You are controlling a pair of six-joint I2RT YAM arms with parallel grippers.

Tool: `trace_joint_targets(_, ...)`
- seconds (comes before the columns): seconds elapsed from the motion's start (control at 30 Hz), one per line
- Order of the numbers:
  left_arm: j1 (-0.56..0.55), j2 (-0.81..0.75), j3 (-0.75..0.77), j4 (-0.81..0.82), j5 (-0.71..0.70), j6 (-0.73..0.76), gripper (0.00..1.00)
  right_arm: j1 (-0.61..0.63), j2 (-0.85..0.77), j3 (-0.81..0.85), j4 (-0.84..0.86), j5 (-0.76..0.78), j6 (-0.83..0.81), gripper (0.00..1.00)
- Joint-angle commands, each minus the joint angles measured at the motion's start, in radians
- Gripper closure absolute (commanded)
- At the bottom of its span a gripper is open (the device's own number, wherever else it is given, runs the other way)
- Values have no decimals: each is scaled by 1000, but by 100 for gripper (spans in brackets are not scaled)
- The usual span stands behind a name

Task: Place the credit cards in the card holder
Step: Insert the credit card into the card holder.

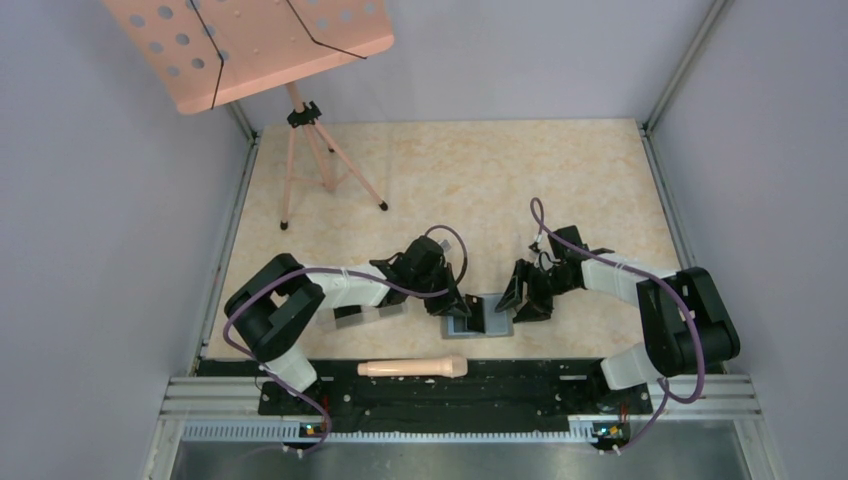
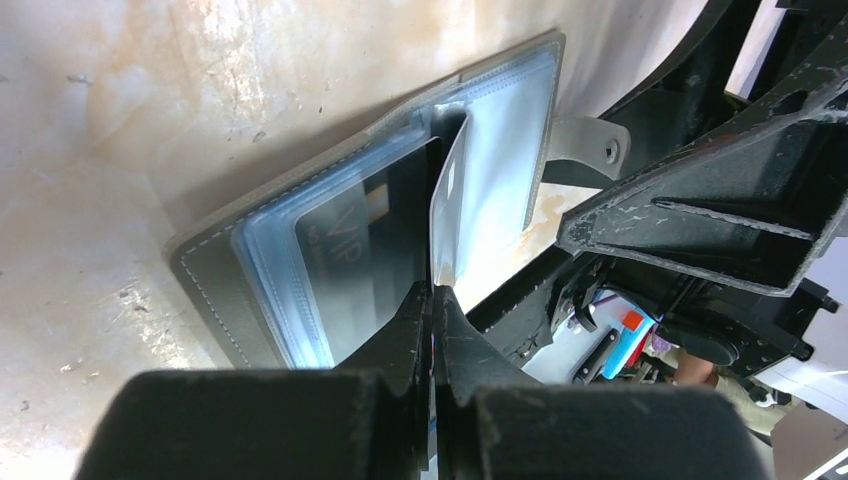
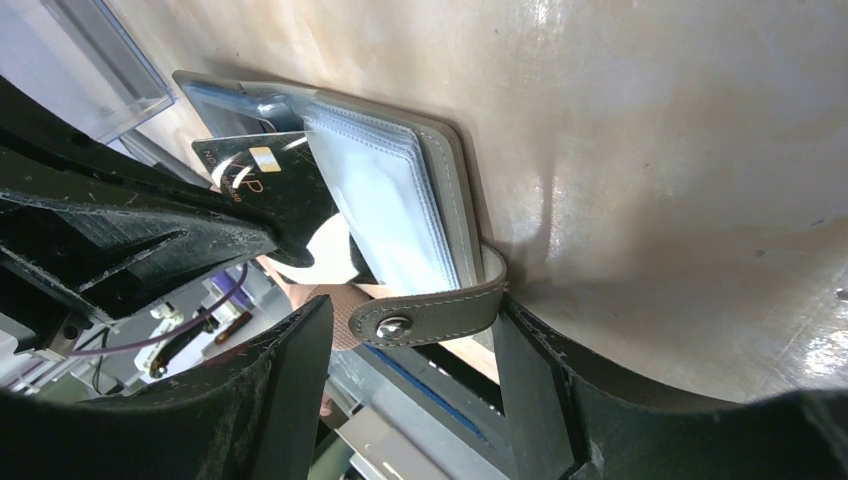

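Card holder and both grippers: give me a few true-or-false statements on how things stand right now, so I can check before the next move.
1. The card holder lies open on the table. True.
2. The left gripper is open and empty. False: it is shut on a black credit card at the holder's clear sleeves.
3. The right gripper is open, one finger on each side of the snap tab. True.
4. The snap tab is fastened over the holder. False: it sticks out unfastened from one edge.
5. The held card reads VIP. True.
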Motion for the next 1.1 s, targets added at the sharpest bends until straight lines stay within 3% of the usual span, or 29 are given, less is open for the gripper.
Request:
trace_joint_targets(0.0,-2,-17,20,-85,-4,10,100,9,18,-1,25,21,-21,40)
trace_joint_targets(0.47,-33,81,115,-172,-25,4,100,10,15,-10,42,2,-8,44)
trace_joint_targets(0.9,-86,165,269,-345,-36,57,78,9,7,-21,58,-15,6,45)
trace_joint_targets(1.07,-91,129,284,-380,-70,76,62,10,-2,-27,57,-15,8,45)
